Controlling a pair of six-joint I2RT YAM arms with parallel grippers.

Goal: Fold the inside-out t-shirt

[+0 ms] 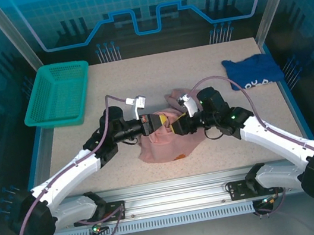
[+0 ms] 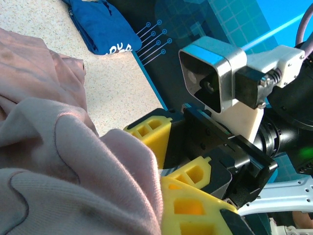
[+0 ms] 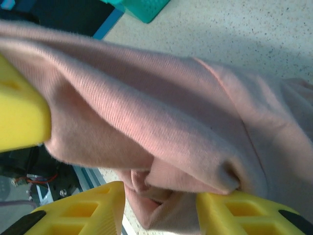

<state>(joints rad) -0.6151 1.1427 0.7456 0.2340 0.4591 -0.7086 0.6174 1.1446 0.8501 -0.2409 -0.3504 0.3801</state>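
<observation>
**Ana:** Yellow fingers (image 3: 83, 213) of the right hand (image 1: 172, 127) stand apart, is that right?

**Ben:** Yes. A bunched fold of the inside-out t-shirt (image 1: 161, 144) sits in the gap between them and touches one finger. I would not call it pinched.

**Ana:** And the left hand (image 1: 159, 122)?

**Ben:** Clamped together on an edge of the pink cloth, which spills away over its finger. The two hands meet almost tip to tip above the shirt.

**Ana:** Why so close together?

**Ben:** My reading is a handover. One hand keeps a layer lifted so the other can take a fresh hold beside it. That would let them spread the cloth or turn it out before any fold is made.

**Ana:** Where does the shirt lie?

**Ben:** It is a crumpled heap on the counter (image 1: 196, 62), to the right of the green basket (image 1: 60, 94) and nearer the arm bases than the basket is. Its top is raised where the hands have it. I see no fold made yet, so the task looks barely begun.

**Ana:** Anything else about?

**Ben:** A dark blue shirt (image 1: 252, 71) lies far to the right of the basket, at about the same depth. It is well apart from the pink one and out of the way.

**Ana:** What could go wrong?

**Ben:** If the left hand lets go before the right one closes, I would expect the lifted layer to slump back into the heap.
</observation>
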